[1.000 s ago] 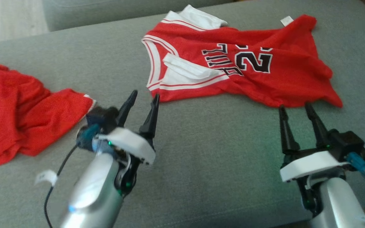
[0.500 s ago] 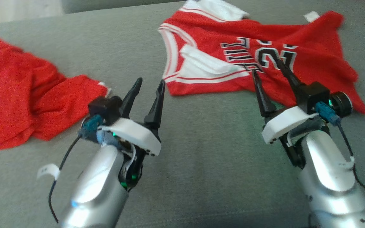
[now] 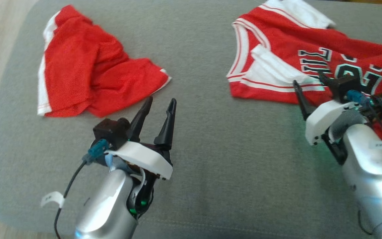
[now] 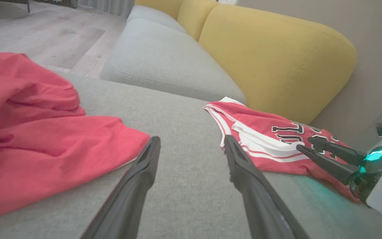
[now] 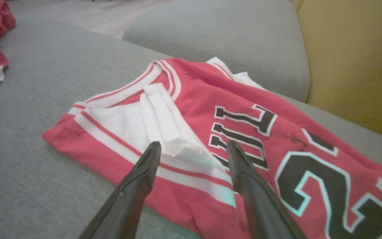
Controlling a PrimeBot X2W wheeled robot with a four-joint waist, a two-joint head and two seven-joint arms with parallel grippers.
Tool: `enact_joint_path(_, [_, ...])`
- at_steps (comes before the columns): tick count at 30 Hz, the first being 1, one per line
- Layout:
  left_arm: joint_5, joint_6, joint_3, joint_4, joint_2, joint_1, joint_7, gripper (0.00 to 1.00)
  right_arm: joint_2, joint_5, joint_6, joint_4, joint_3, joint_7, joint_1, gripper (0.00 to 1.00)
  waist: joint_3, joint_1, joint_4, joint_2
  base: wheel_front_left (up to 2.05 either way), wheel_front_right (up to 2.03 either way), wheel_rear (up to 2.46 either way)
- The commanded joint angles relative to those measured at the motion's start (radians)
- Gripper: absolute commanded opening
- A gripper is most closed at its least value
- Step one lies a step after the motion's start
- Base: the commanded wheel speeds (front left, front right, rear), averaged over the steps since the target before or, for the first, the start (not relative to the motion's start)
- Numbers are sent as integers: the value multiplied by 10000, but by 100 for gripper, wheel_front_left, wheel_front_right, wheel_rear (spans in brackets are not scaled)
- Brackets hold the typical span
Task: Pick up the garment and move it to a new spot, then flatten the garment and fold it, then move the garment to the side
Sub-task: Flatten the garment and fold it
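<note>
Head view: a red basketball jersey point(image 3: 277, 43) with white trim and black lettering lies rumpled at the far right edge of a grey sofa cushion point(image 3: 211, 139). Red shorts point(image 3: 85, 76) sit crumpled near the far left corner. The left gripper point(image 3: 161, 99) hovers above bare cushion near the middle. Its silver forearm rises from the bottom and its two dark fingers are parted and empty, aimed toward the shorts' near hem. The right gripper point(image 3: 307, 79) reaches in from the lower right, spread wide and holding nothing, with its tips over the jersey's near edge.

Left wrist view: between this arm's released fingers lies grey fabric, with the shorts to the left and the jersey to the right. A yellow backrest point(image 4: 277, 49) stands beyond. The right claw sits low over the jersey, and whether it touches cannot be told.

Right wrist view: the parted fingers straddle the jersey's white armhole panel and striped trim.

The jersey looks light, thin, limp and somewhat slick, so it would probably sag when lifted. The doubled trim at the shoulder seems the firmest place to pinch.
</note>
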Motion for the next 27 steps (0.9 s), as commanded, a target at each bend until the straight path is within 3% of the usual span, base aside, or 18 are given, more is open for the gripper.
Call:
enact_joint_path(1, [12, -20, 181, -375, 114, -114, -60, 100, -249, 42, -9, 154, 290, -36, -409, 100, 227, 0, 380, 0, 0, 0, 0])
enact_joint_path(11, [-10, -35, 138, -444, 114, -79, -60, 100, -341, 118, -9, 1775, 656, -344, -1281, 100, 457, 0, 716, 0, 0, 0, 0])
enact_joint_path(12, [-11, -40, 142, -438, 114, -80, -60, 100, -312, 167, -9, 1940, 675, -348, -1356, 38, 462, 0, 733, 0, 0, 0, 0])
enact_joint_path(13, [-14, -45, 148, -429, 114, -81, -60, 100, -287, 214, -9, 2075, 695, -399, -1430, 0, 460, 0, 746, 0, 0, 0, 0])
enact_joint_path(21, [-96, -16, 241, -333, 114, 83, -60, 100, 222, 1152, -9, 2546, 1143, -1085, -1574, 0, 64, 0, 547, 0, 0, 0, 0])
enact_joint_path(27, [-191, 51, 259, -296, 114, 266, -60, 100, 716, 2360, -9, 1847, 2242, -1412, -1231, 0, -479, 0, 267, 0, 0, 0, 0])
